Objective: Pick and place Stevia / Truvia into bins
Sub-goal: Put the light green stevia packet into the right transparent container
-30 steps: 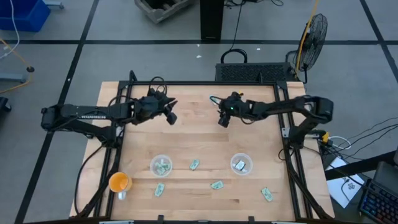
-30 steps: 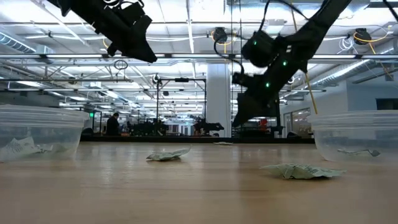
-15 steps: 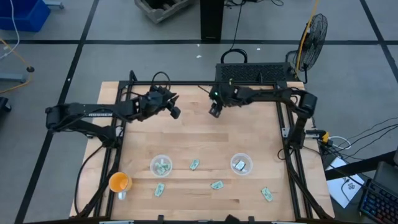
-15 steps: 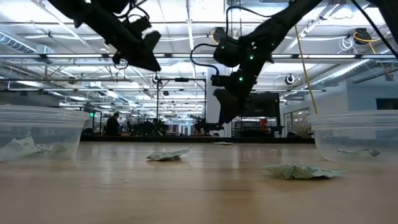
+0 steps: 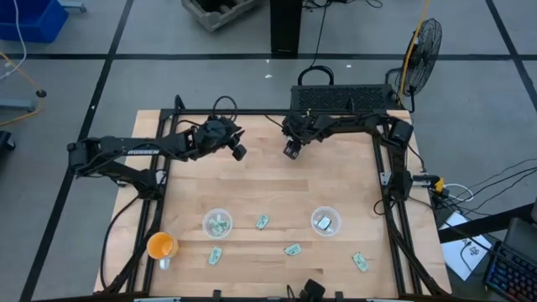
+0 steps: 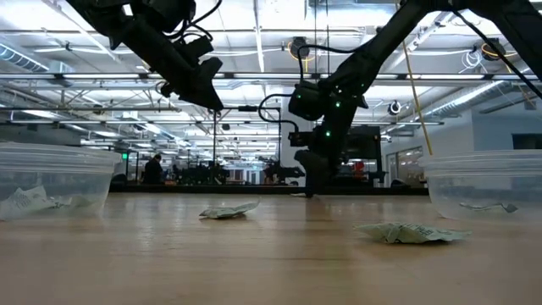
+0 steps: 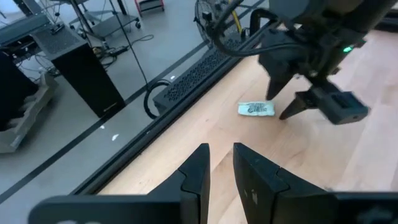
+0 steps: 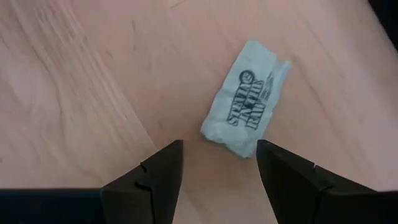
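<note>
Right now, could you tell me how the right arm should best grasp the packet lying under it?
Probably from straight above, closing the jaws across the packet's narrow width near its middle. It lies flat on the table, slightly crumpled, and the open right gripper already hangs over its near end.

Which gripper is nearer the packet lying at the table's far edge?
Right. The right gripper hangs open just over the packet, fingers either side of its near end. The left gripper hovers apart, off to the packet's side.
</note>
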`<state>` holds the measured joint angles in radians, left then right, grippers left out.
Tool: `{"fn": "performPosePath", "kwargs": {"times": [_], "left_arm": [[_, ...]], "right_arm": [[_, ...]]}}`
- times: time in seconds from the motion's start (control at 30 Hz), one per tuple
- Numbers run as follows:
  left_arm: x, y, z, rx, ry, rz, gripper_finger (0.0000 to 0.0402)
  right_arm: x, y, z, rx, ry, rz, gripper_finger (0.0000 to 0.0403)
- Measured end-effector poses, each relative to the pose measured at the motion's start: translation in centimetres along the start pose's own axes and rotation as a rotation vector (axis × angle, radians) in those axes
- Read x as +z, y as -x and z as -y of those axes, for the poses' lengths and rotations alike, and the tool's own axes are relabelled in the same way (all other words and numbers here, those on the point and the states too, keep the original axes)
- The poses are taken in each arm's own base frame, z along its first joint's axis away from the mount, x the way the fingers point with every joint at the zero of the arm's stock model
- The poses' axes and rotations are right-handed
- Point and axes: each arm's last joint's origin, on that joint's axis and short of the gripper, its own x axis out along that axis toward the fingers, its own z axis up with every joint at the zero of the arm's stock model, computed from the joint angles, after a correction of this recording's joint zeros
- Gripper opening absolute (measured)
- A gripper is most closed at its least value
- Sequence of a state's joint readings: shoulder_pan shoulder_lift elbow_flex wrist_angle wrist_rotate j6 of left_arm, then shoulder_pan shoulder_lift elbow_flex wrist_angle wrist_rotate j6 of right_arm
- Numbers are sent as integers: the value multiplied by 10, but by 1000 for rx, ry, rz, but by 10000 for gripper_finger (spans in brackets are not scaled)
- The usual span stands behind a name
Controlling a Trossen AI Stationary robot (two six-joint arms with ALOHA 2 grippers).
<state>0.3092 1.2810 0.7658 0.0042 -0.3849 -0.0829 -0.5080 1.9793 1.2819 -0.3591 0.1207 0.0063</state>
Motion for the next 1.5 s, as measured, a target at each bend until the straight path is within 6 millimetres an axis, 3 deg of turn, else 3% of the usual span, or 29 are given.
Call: {"fn": "performPosePath", "kwargs": {"times": [0.63,1.3,1.5], "left_arm": [[0,0,1,-15,1,5,76],[0,0,1,-15,0,5,76],[1,0,1,-15,1,5,76]], "right_arm": [[5,-2,25,43,-109,55,192],[-3,-6,26,45,-176,47,81],[-6,-9,25,93,-178,71,69]]}}
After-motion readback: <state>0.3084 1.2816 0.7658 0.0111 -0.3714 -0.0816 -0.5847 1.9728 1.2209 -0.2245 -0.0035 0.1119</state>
